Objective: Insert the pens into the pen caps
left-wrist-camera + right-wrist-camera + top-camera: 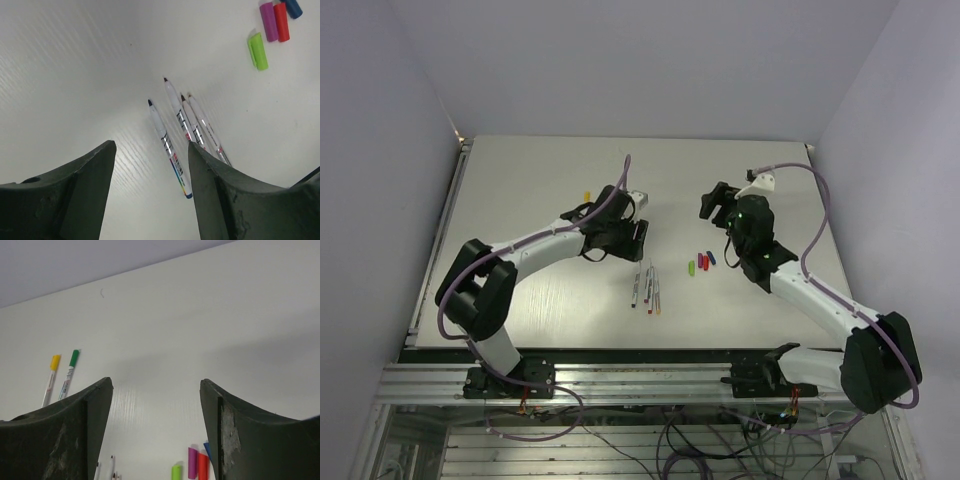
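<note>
Pale grey table [520,170] surface, enclosed by plain walls [620,60], carries both arms at its near edge. Seen from overhead, the two claws stand apart from each other above the middle of the table.

**Left claw** [151,145]
- Jaws stand apart. The fingers [75,200] hold nothing.
- Directly ahead of the gap lie four uncapped pens [175,102], roughly parallel, with their small dark tips pointing away from the claw.
- One pen lies slightly to the left of the other three.
- The rear ends of the right-hand pens are hidden behind the right finger.
- Farther ahead and to the right lie four loose pen caps [270,30].
- The light green cap [257,50] is nearest.
- Beyond it the purple cap [269,21] and the red cap [281,21] lie side by side, touching.
- The blue cap [292,7] is farthest, at the frame edge.

**Right claw** [156,382]
- Jaws stand apart, with nothing between them.
- Close in, beside the right finger, the four loose caps show at the bottom of the wrist view.
- Four uncapped pen tips show beside the left finger.
- Well ahead and to the left lie the yellow-capped pen [51,377] and the green-capped pen [69,374], side by side, with their caps pointing away from the claw.
- These two do not touch.
</note>
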Tool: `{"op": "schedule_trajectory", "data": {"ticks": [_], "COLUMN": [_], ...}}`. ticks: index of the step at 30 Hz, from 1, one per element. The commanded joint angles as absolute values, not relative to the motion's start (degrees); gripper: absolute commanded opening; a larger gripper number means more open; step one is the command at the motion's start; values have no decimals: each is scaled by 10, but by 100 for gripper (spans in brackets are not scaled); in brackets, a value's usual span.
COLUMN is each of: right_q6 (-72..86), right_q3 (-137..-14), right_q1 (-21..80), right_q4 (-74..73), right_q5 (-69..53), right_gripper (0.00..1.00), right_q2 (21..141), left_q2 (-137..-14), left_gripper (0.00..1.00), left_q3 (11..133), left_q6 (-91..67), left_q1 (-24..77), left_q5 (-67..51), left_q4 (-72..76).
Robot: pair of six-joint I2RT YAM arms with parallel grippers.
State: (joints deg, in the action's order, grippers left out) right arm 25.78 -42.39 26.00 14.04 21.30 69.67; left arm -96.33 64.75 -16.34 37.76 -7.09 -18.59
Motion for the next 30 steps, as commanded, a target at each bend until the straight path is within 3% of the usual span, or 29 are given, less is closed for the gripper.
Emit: {"op": "schedule_trajectory", "data": {"ticks": [1,12,30], "right_q6": [249,275,267], "right_q3": [-397,-428,-398], "right_q1": [260,261,261], "right_q4": [181,76,85], "right_q5": [200,246,233], "right_gripper": [71,63,59], "right_q2": [668,701,682], "left_q2": [-948,-973,-1026], "left_gripper": [70,68,64], "left_q3": [638,634,616], "left_q6": [-169,-168,-180], "left_q1": [386,432,489], "left_q5": [-57,-37,50], "left_q4": [-221,-238,-208]}}
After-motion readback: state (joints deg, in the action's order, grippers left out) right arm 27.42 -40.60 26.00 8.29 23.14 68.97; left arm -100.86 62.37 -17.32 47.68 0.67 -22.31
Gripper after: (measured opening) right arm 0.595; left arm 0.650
